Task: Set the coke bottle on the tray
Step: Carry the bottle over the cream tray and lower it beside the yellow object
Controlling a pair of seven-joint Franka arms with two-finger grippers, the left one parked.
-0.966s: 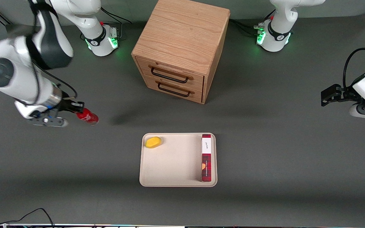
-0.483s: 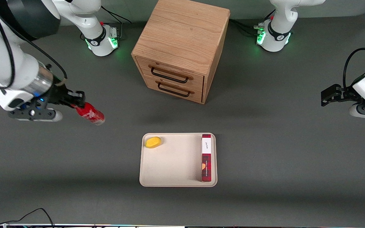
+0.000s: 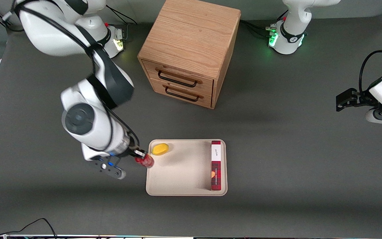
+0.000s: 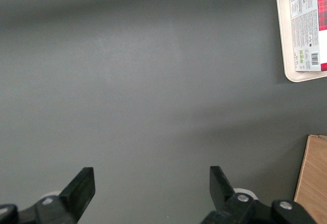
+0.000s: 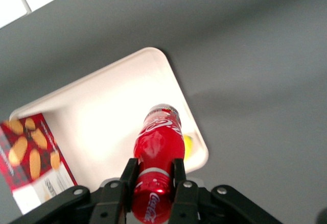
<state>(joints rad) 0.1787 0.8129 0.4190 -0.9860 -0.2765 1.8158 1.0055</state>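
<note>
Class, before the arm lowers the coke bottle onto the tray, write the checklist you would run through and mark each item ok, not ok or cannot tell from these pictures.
1. Grip: the gripper is shut on the coke bottle, fingers on both sides of its neck end. Ok.
2. Position: in the front view the coke bottle is over the rim of the tray at the working arm's end, not yet well inside. Not ok.
3. Landing space: bare tray floor lies between the yellow object and the red plaid box. Ok.
4. Clearance from the yellow object: it is close beside the bottle. Cannot tell.
5. Height above the tray: cannot tell.
</note>
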